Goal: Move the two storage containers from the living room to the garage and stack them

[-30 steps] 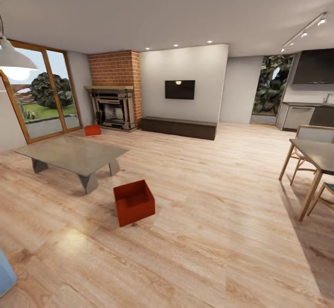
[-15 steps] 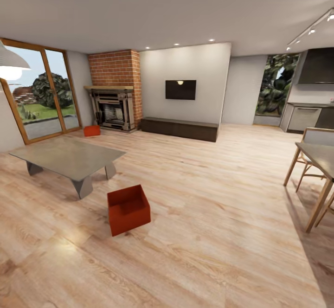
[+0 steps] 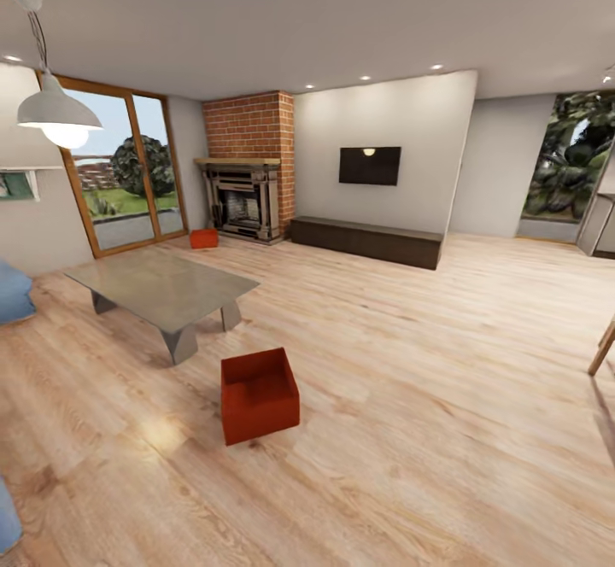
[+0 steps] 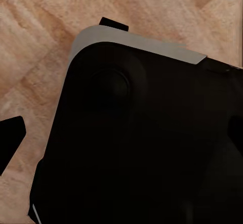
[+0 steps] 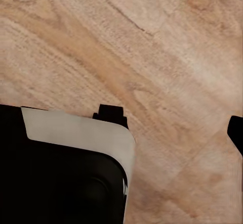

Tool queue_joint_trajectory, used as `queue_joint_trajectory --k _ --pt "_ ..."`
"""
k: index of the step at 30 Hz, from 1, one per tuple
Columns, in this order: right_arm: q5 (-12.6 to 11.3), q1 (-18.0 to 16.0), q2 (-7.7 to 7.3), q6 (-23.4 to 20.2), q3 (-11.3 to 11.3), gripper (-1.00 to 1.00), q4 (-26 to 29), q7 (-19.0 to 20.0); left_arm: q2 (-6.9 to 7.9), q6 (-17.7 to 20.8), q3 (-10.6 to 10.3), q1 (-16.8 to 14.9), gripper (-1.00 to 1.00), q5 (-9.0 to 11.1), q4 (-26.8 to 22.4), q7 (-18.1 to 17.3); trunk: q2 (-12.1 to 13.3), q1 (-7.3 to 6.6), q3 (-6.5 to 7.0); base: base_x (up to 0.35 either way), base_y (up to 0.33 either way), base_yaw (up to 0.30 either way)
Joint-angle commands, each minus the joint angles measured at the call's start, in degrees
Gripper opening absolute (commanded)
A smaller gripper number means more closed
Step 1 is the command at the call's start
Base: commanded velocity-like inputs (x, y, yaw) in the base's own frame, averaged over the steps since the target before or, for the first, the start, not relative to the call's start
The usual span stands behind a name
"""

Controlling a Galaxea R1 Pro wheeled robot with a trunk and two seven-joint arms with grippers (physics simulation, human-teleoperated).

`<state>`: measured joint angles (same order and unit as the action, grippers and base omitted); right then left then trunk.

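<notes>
Standing open on the wood floor [image 3: 444,396], the near bin [image 3: 259,394] sat just off the corner of the low table [image 3: 162,288], while the far bin [image 3: 203,238] rested by the fireplace [image 3: 248,200], well apart from the first. Both were in the living room, on the planks and nowhere near the garage, so the task looked barely begun. From the wrist views, the left gripper [image 4: 10,143] showed as dark tips beside the robot's black base [image 4: 152,143], and the right gripper [image 5: 172,123] as one dark tip over bare planks; whether either was released or clenched could not be told, though nothing appeared between the tips. The chief risk, as I judged it, was the approach: the near bin lay close to the table leg, so a wide swing of the base might have clipped the table or nudged the bin aside. A lidless, tapered bin could also slip or tilt if pinched by one thin wall. Reaching so low to the floor might have strained the trunk's bend.
</notes>
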<state>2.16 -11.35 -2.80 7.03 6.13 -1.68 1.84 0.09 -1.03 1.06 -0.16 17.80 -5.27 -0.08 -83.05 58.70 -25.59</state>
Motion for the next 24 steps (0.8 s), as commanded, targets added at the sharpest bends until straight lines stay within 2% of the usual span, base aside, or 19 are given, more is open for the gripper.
queue_joint_trajectory --k 1,24 --pt "0.2 -0.1 -0.01 0.3 0.3 1.00 -0.2 0.1 -0.01 -0.1 0.1 0.0 1.00 0.2 0.0 0.0 0.0 0.03 -0.06 0.318 -0.005 0.266" --pt "0.2 -0.1 -0.01 0.3 0.3 1.00 -0.2 0.1 0.01 -0.1 0.1 0.0 1.00 0.2 0.0 0.0 0.0 0.03 -0.06 0.321 0.000 0.267"
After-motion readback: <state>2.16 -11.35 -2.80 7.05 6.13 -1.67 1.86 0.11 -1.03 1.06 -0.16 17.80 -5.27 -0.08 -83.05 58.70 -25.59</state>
